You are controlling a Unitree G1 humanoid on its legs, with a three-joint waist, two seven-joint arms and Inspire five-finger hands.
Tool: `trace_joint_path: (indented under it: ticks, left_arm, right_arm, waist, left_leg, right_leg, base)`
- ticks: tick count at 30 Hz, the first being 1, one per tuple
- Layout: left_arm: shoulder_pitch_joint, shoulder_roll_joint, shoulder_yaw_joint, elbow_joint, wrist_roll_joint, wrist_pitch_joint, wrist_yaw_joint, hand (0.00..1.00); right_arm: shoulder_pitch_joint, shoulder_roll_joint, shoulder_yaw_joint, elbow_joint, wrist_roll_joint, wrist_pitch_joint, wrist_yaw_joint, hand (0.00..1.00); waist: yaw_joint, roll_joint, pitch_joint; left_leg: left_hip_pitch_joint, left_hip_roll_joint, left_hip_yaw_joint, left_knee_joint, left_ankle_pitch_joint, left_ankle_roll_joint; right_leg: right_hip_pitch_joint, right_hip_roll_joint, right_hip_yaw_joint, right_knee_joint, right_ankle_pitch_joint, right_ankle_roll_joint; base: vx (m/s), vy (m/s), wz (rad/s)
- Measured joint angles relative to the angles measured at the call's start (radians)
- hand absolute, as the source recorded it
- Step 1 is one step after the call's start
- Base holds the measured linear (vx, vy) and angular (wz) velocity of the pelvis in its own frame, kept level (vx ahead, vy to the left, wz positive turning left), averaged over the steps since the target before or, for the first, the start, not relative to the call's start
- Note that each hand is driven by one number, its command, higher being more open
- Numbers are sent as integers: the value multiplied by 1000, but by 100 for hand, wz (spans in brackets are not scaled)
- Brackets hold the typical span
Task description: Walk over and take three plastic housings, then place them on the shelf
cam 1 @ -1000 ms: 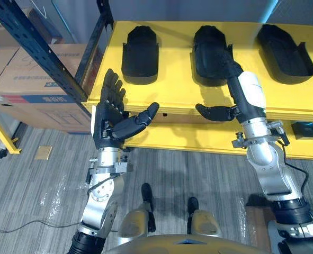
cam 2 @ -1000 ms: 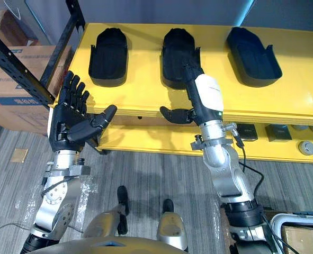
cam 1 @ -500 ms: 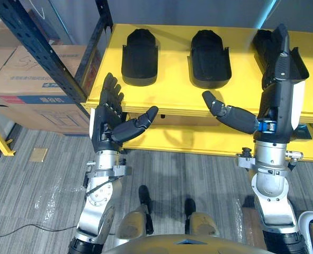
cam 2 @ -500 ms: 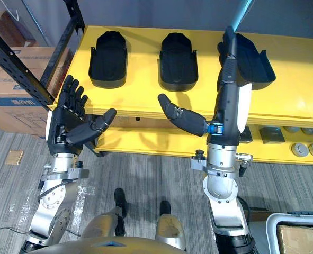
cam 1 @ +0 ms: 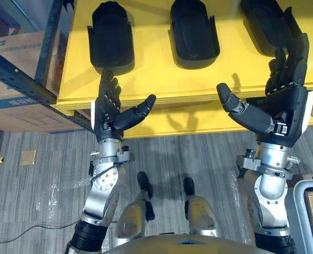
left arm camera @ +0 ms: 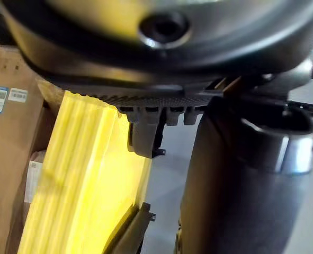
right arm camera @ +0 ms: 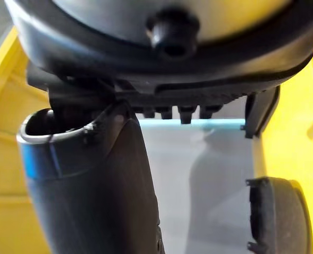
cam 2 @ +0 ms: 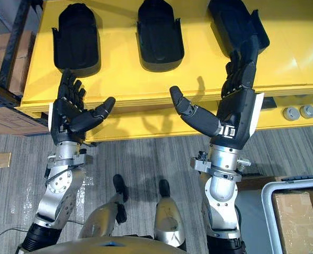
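Resting in a row on the yellow shelf: three plastic housings. Left hand and right hand hover at its near edge, fingers apart (both empty).

The left housing at eleven o'clock, middle housing at twelve and right housing at one are plain black on the bright yellow shelf. My left hand and right hand are black, white-edged. The floor is streaked grey. At nine o'clock is a brown cardboard box.
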Motion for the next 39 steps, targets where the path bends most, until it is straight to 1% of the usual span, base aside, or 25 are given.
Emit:
trace_joint_path:
  ticks: [3,5,7,9,12,17,19,24,26,28,30,32,34,39]
  left_arm:
    - [-32,-1,21,25,1,-3,31,100]
    - [-43,-2,40,47,1,-3,52,100]
    - [-62,-3,55,65,3,-4,65,100]
    - [-74,-7,71,68,4,-4,84,100]
    - [-79,-10,75,76,6,-4,103,100]
    - [-109,-10,100,87,14,-4,123,100]
    - [-117,-9,115,103,41,-4,129,100]
    - [-119,-10,128,105,44,-5,141,100]
    - [-120,-10,139,106,44,-5,143,100]
    - [-125,-10,150,112,44,-5,143,100]
    - [-149,-10,156,137,44,-5,149,100]
    - [-154,-10,161,141,44,-5,152,100]
    - [-155,-10,160,141,44,-5,154,100]
    - [-154,-10,160,141,44,-5,152,100]
  right_arm:
    - [1,0,0,-1,0,0,22,100]
    - [2,0,0,-1,0,0,33,100]
    - [5,0,-3,-1,-1,0,35,100]
    - [5,0,-2,-1,-1,1,42,100]
    - [12,0,-2,-1,-1,2,47,100]
    - [16,1,-2,-1,-2,11,55,100]
    - [18,1,-1,-1,-3,12,62,100]
    - [23,1,-1,-1,-2,13,78,100]
    - [23,1,-2,-1,12,14,127,100]
    - [22,1,1,-1,20,28,177,100]
    - [22,0,11,-1,15,60,200,100]
    - [24,0,48,-1,18,83,204,100]
    - [25,0,70,0,15,91,205,100]
    - [24,4,124,3,-26,95,192,100]
  waist:
    - [-6,9,13]
    - [-12,10,14]
    - [-25,11,24]
    - [-32,14,33]
    - [-33,17,37]
    - [-34,22,62]
    - [-34,22,63]
    - [-36,22,63]
    - [-36,22,63]
    - [-36,22,63]
    - [-34,22,63]
    - [-35,22,64]
    - [-35,21,64]
    - [-33,20,65]
  left_leg:
    - [0,0,14,0,0,0]
    - [-1,0,21,0,1,2]
    - [3,0,20,0,1,2]
    - [4,0,22,0,-4,-5]
    - [6,1,27,0,-7,-6]
    - [8,0,38,0,-13,-8]
    - [8,0,44,0,-13,-8]
    - [7,1,45,0,-14,-7]
    - [7,1,46,0,-14,-7]
    - [7,1,46,1,-13,-6]
    - [7,1,45,1,-13,-6]
    - [7,0,45,0,-13,-6]
    - [7,0,45,0,-13,-6]
    - [7,0,45,0,-13,-6]
  right_leg:
    - [-14,1,20,9,-1,-1]
    - [-23,0,23,14,-1,-1]
    - [-23,0,23,24,-6,-1]
    - [-24,1,24,26,-8,-2]
    - [-25,1,33,26,-9,-2]
    - [-28,2,45,26,-9,-2]
    - [-32,1,47,27,-8,-2]
    - [-36,1,47,29,-8,-1]
    - [-38,1,47,33,-8,-1]
    - [-40,1,47,38,-9,-1]
    - [-40,1,46,39,-9,-1]
    - [-40,1,46,39,-9,-1]
    - [-40,1,46,39,-9,-2]
    - [-40,1,46,39,-9,-2]
  base:
    - [43,-32,-16]
    - [43,-33,-13]
    - [40,-32,-1]
    - [7,-12,-2]
    - [21,-21,-6]
    - [15,-16,-6]
    - [19,-19,-7]
    - [39,-24,-2]
    - [45,-26,-1]
    - [20,-11,0]
    - [0,0,0]
    - [17,-13,0]
    - [0,0,0]
    - [0,0,0]
